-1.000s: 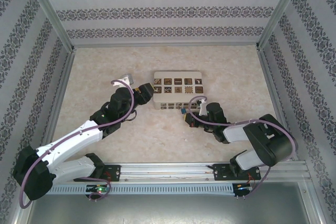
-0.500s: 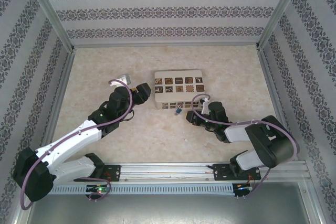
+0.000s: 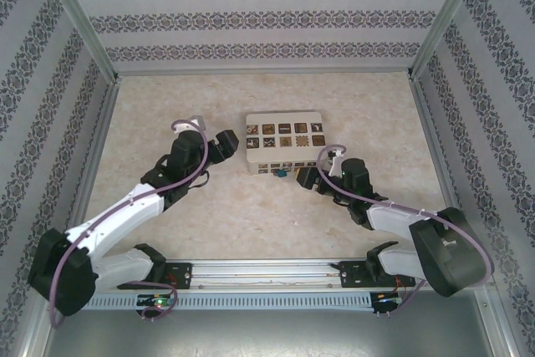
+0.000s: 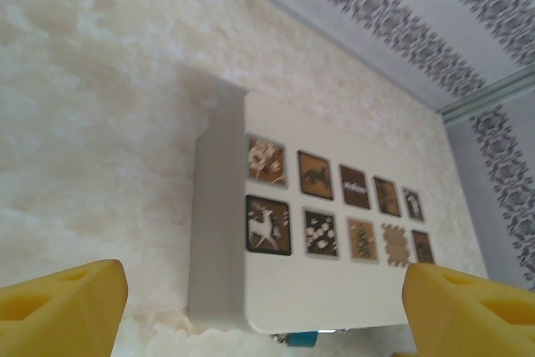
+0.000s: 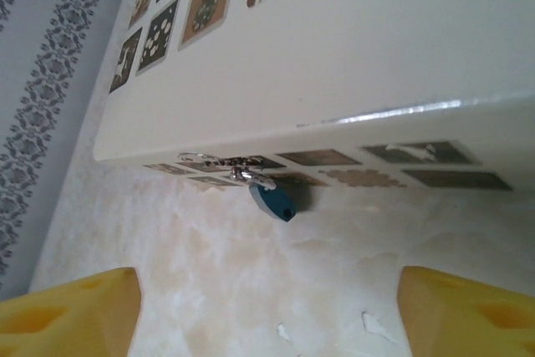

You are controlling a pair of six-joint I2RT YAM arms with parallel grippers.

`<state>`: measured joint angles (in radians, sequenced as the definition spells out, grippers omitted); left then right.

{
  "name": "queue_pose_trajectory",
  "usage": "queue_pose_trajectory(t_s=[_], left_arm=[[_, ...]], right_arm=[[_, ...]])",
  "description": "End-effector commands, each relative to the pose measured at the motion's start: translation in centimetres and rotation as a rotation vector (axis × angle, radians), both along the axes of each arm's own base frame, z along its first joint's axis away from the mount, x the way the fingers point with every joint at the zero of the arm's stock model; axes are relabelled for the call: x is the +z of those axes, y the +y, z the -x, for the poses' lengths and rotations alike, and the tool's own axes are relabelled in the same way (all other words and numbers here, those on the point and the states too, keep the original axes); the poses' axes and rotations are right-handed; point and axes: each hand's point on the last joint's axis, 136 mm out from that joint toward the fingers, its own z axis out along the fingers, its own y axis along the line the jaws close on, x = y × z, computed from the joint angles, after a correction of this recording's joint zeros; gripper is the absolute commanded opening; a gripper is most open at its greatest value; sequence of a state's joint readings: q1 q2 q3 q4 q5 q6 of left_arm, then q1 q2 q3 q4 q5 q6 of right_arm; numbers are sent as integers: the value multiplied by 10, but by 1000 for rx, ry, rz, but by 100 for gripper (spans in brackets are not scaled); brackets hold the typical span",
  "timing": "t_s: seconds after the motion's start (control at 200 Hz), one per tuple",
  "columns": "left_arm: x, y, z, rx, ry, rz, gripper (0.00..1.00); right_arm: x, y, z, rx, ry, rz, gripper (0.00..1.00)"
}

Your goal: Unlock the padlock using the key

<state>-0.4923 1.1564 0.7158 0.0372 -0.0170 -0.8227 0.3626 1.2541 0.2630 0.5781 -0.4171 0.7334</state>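
The small blue padlock [image 5: 274, 200] hangs by its silver shackle [image 5: 251, 175] from the latch on the front of the cream box [image 5: 351, 64]. A dark keyhole shows on its lower end. From above the padlock [image 3: 281, 174] is a blue speck at the box's near face. My right gripper [image 3: 305, 177] sits just right of it, open, with yellow pads [image 5: 71, 315] wide apart and nothing between them. My left gripper [image 3: 232, 143] is open at the left end of the box [image 3: 284, 143], its pads [image 4: 63, 311] high above the table and clear of the box. The key is out of view.
The box top carries brown patterned tiles [image 4: 267, 225]. It stands mid-table on a pale marbled surface [image 3: 251, 215]. Patterned walls [image 3: 267, 18] and metal frame posts close in the back and sides. Small white flecks [image 5: 368, 321] mark the table near the right gripper.
My right gripper has opened and drawn back to the right, and the padlock now hangs free at the box front. The left gripper has opened wider and shifted slightly away from the box.
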Motion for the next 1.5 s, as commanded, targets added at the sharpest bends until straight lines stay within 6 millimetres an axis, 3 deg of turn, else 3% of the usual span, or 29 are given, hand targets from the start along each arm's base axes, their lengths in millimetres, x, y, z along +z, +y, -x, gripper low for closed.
queue_pose_trajectory(t_s=[0.0, 0.09, 0.46, 0.58, 0.605, 0.789, 1.069, 1.329, 1.494], left_arm=[[-7, -14, -11, -80, 58, 81, 85], [-19, -17, -22, -96, 82, 115, 84], [-69, -49, -53, -268, 263, 114, 80], [-87, -56, -56, -298, 333, 110, 73], [-89, -57, -56, -303, 343, 114, 71], [-113, -49, -42, -282, 419, 85, 67], [-147, -38, -1, -240, 518, 100, 62], [-145, -37, 13, -229, 513, 128, 61], [-130, -40, 7, -229, 472, 150, 63]], right_arm=[[16, 2, -9, -4, -25, -35, 91], [22, 3, -14, -6, -32, -56, 98], [28, 5, -24, 2, -43, -86, 98], [24, 5, -25, 6, -35, -86, 98], [35, 8, -33, 12, -62, -92, 98], [35, 10, -44, 43, -85, -65, 98], [38, 24, -69, 151, -150, -28, 98], [46, 34, -89, 201, -248, -19, 98], [39, 31, -84, 199, -239, -6, 98]])
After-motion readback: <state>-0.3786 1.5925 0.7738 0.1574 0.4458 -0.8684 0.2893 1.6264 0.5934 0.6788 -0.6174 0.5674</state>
